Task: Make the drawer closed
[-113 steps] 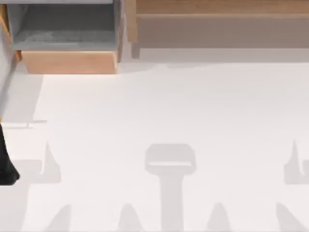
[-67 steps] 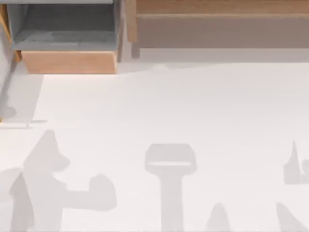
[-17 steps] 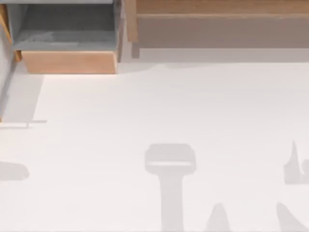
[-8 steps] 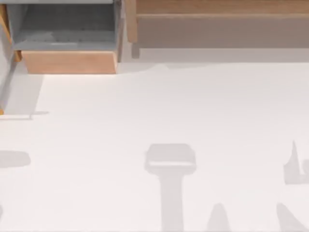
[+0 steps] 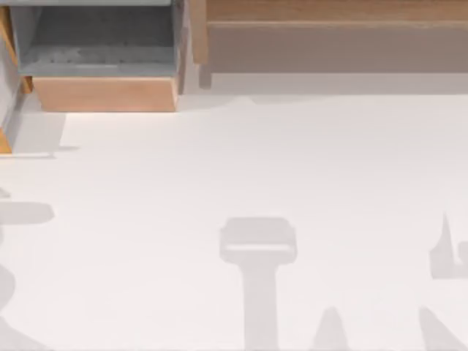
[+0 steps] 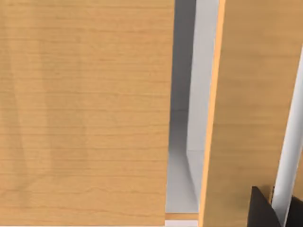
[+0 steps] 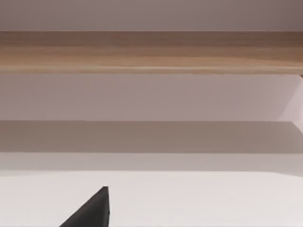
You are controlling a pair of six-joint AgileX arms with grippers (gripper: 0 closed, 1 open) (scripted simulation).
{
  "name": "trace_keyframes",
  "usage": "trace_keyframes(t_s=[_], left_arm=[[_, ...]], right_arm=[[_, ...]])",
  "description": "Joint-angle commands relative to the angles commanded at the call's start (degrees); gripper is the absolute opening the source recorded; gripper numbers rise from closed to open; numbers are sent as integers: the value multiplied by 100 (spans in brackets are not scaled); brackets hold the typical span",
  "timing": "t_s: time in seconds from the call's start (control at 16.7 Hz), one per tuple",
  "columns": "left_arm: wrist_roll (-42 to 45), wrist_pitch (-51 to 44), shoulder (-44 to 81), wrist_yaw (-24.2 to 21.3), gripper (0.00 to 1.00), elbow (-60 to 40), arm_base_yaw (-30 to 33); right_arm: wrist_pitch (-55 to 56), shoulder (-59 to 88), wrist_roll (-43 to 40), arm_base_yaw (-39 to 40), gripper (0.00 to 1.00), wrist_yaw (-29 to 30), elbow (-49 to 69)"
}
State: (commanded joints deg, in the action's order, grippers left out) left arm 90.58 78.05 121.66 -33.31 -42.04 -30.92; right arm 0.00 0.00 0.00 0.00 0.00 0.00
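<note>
The drawer stands pulled out at the table's far left in the top view, only its orange-brown front corner showing at the left edge. In the left wrist view a broad wooden panel is very close, with a grey gap and a second wooden panel beside it. I cannot tell which of these is the drawer's front. A dark tip of my left gripper shows at that view's edge. A dark tip of my right gripper hangs over the white table, well short of the bench.
The long brown wooden bench body runs along the far edge to the right of the cabinet's grey space, also seen as the bench in the right wrist view. The drawer's small orange-brown corner sits at the left edge. Arm shadows lie on the white table.
The arm shadows at the table's left have shifted, and the thin shadow line at the left edge has crept toward the cabinet. The drawer has moved toward closed.
</note>
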Motion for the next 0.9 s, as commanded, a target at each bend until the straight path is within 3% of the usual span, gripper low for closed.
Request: trace_keyframes(t_s=[0.24, 0.66, 0.9], left_arm=[[-11, -101, 80, 40, 0, -175, 64], [-32, -741, 597, 467, 0, -1319, 463], [-32, -780, 626, 492, 0, -1384, 489]], right_arm=[[0, 0, 0, 0, 100, 0, 0], [0, 0, 0, 0, 100, 0, 0], [0, 0, 0, 0, 100, 0, 0]])
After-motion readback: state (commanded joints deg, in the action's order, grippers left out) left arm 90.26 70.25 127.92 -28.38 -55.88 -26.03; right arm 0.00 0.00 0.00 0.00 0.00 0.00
